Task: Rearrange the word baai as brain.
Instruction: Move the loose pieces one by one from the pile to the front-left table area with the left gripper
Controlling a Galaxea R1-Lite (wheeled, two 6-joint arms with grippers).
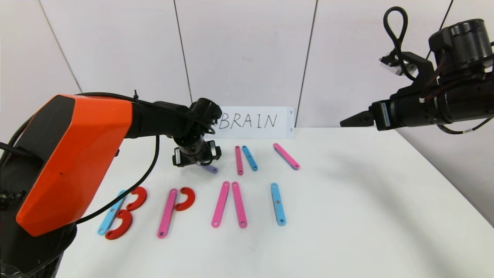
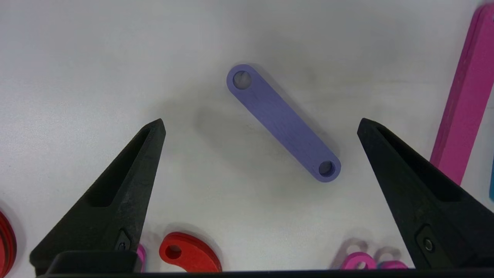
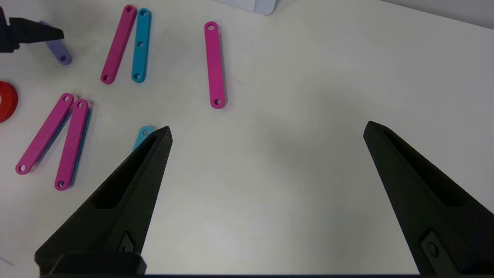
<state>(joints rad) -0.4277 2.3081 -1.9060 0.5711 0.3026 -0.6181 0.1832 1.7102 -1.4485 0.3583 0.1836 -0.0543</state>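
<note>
Front row on the bench point(image 1: 347, 216), left to right: a B made of a blue strip point(image 1: 111, 213) and two red curves point(image 1: 131, 212); a pink strip point(image 1: 167, 212) with one red curve point(image 1: 185, 199) at its top, reading as P; two pink strips point(image 1: 230, 204) meeting at the top like an A with no crossbar; one blue strip point(image 1: 278, 203) as I. No N yet.

Back row: short purple strip point(image 2: 283, 122), then a pink and blue pair point(image 1: 244, 158), then a lone pink strip point(image 1: 286, 156). White card point(image 1: 252, 122) behind reads BRAIN.

Left tool point(image 2: 261, 125) hangs directly over the purple strip, tips spread wide, holding nothing. Strip lies flat between the tips, not touching either. In the wrist view its long axis runs 10 to 4 o'clock, oblique to the line between the tips. Judgement: wrist rotation needed before closing across the narrow width.

Right tool point(image 3: 268, 133) is raised at the bench's right side, spread wide, empty, well apart from all pieces. Left arm is clearly nearer.

No containers present.
</note>
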